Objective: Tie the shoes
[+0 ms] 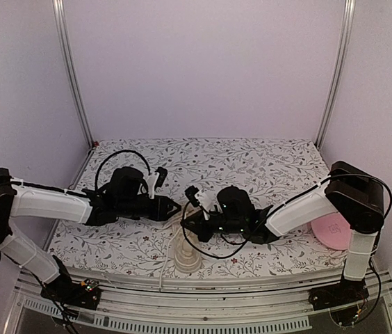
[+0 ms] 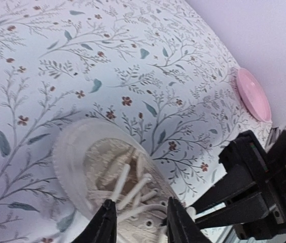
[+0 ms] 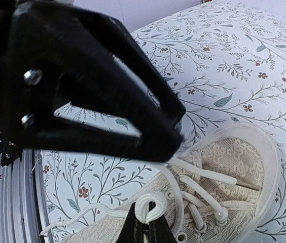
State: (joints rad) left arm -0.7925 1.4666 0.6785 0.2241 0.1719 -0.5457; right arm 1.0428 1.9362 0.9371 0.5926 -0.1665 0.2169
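Observation:
The cream sneaker [image 1: 186, 255] sits near the table's front edge, between the two arms, toe pointing away from them. In the left wrist view the shoe [image 2: 100, 167] lies just under my left gripper [image 2: 139, 223]. Its jaws stand apart over the crossed white laces [image 2: 133, 190]. My left gripper [image 1: 176, 209] hangs over the shoe's left side. My right gripper [image 3: 145, 232] is shut on a small loop of white lace [image 3: 150, 206] above the shoe [image 3: 239, 167]. From above, my right gripper [image 1: 188, 224] meets the left one tip to tip.
A pink plate [image 1: 333, 230] lies at the right edge by the right arm's base, also in the left wrist view as the plate [image 2: 253, 94]. A loose lace end [image 3: 77, 217] trails left across the floral cloth [image 1: 251, 163]. The left gripper's body [image 3: 82, 86] looms close over the right wrist camera.

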